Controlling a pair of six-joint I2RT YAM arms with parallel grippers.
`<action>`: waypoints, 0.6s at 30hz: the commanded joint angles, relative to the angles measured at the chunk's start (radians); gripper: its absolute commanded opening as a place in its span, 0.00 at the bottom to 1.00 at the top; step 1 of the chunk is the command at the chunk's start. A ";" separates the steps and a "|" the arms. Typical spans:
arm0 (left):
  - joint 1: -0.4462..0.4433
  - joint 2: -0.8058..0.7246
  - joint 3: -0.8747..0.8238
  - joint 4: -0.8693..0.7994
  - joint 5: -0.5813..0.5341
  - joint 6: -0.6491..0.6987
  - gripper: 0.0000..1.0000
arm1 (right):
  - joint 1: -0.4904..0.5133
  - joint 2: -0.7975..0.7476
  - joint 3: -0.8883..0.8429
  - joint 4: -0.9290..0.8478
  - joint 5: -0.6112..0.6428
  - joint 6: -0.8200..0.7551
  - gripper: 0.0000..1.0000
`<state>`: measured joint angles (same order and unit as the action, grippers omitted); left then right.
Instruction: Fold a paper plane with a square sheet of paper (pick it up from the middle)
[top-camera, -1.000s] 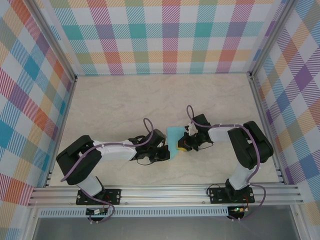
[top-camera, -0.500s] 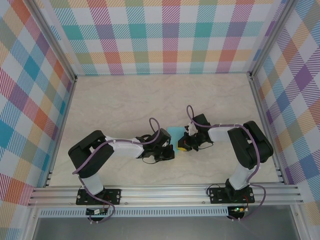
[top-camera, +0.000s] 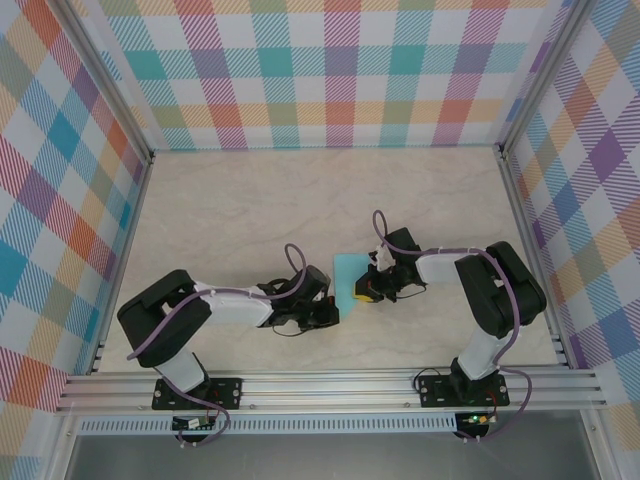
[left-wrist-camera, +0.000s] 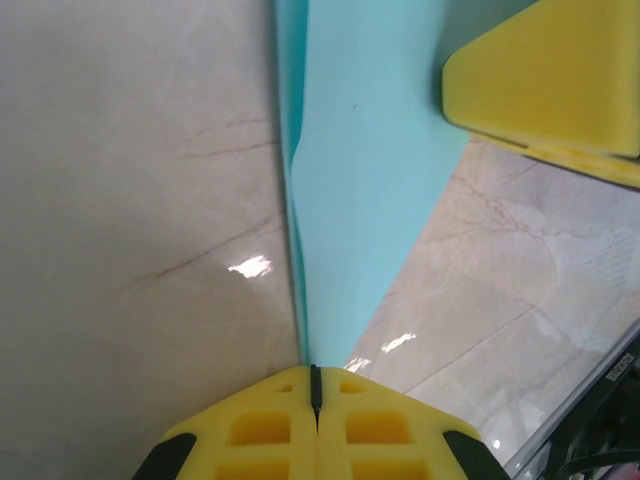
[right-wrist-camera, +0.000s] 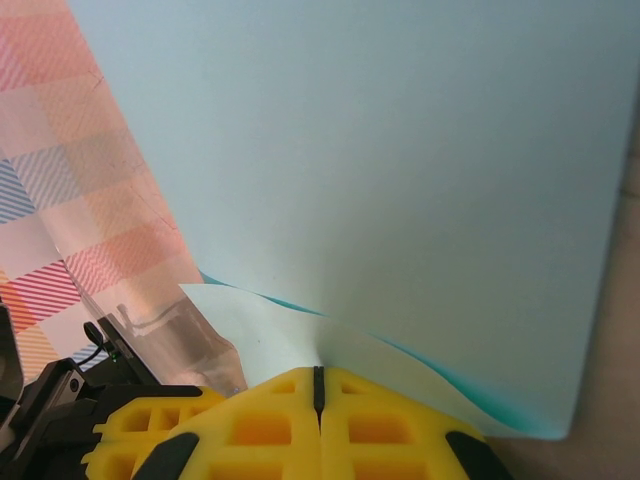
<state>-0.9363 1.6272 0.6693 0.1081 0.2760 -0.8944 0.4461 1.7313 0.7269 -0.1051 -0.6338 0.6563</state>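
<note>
Since half a second ago the left arm has pulled its elbow back toward the left wall, and its pincer (top-camera: 323, 311) has slid slightly left and nearer the bases. That uncovers a little more of the square sheet of paper (top-camera: 346, 273). The right arm has hardly shifted.

The sheet sits near the middle of the table (top-camera: 230, 220), held between the two pincers. In the left wrist view the left pincer (left-wrist-camera: 314, 376) has its yellow pads pressed together, with the sheet's narrow end (left-wrist-camera: 360, 180) running into the seam. One yellow pad of the right pincer (left-wrist-camera: 545, 80) lies over the sheet's right edge. In the right wrist view the right pincer (right-wrist-camera: 318, 376) is likewise clamped on the paper (right-wrist-camera: 380, 150), where a second layer curls out from under the top one.

The paper looks doubled over, so at least one fold seems to be in. A pointed nose is visible at the left pincer, but no wings. Most of the folding appears still to be done.
</note>
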 joint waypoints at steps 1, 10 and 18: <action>-0.018 -0.029 -0.031 -0.113 -0.001 0.001 0.00 | 0.004 0.060 -0.015 -0.055 0.127 -0.026 0.03; -0.018 -0.124 0.084 -0.165 -0.107 0.043 0.00 | 0.003 0.052 -0.006 -0.059 0.126 -0.023 0.03; 0.006 -0.027 0.168 -0.117 -0.137 0.064 0.01 | 0.004 0.050 -0.006 -0.055 0.123 -0.018 0.03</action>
<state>-0.9390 1.5463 0.8078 -0.0227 0.1543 -0.8555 0.4461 1.7317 0.7315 -0.1139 -0.6334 0.6525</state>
